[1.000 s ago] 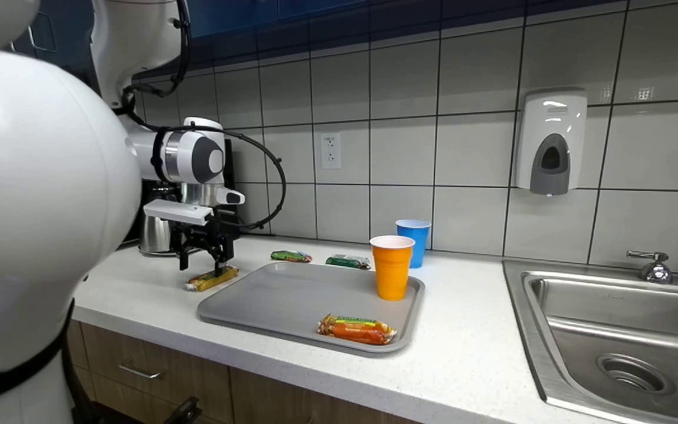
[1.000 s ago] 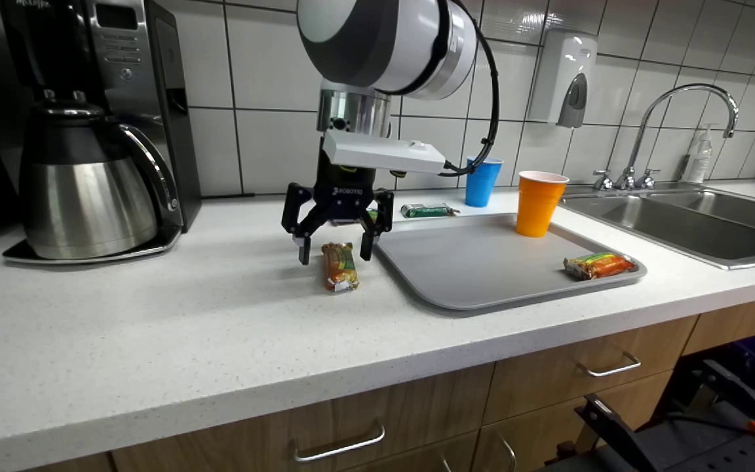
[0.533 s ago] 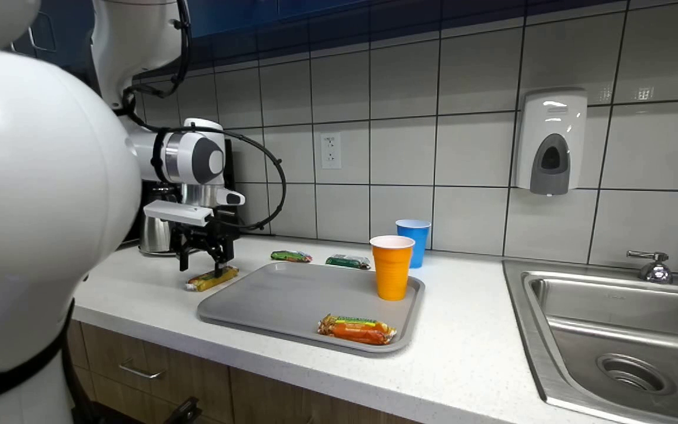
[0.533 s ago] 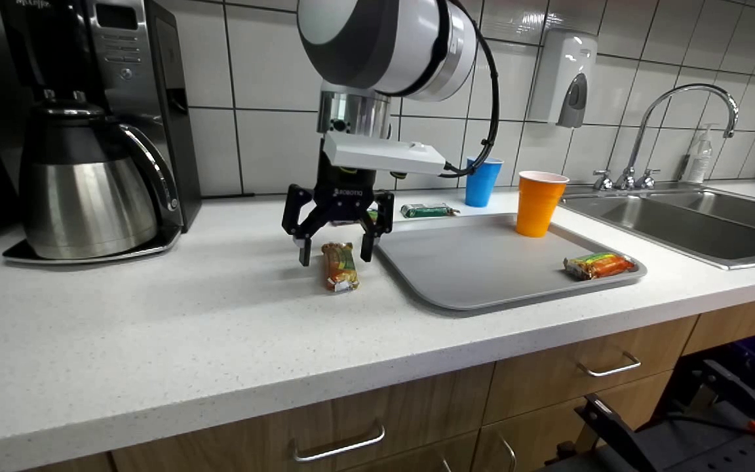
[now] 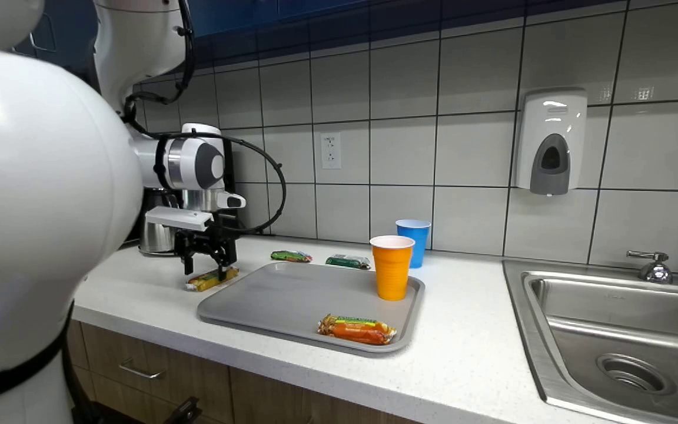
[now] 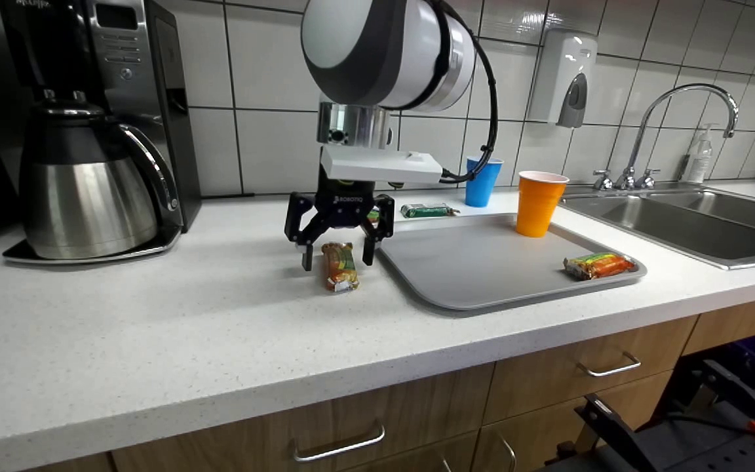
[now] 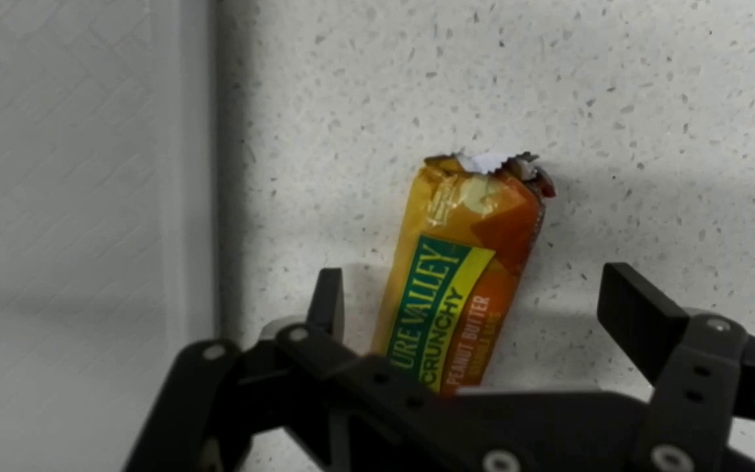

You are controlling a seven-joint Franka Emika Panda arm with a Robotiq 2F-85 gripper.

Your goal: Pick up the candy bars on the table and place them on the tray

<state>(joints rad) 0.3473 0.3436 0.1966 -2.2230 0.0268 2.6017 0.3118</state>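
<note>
Now the gripper (image 6: 338,265) has been lowered slightly, jaws spread, nothing held. Between them in the wrist view, the yellow-orange bar (image 7: 466,269) is seen on the table (image 7: 653,131), the tray (image 7: 189,170) just outside one jaw; a grasp is apparently being readied.

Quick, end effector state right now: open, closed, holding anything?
End effector: open, holding nothing; in the wrist view, jaws stand apart, either side of the yellow-orange candy bar.
</note>
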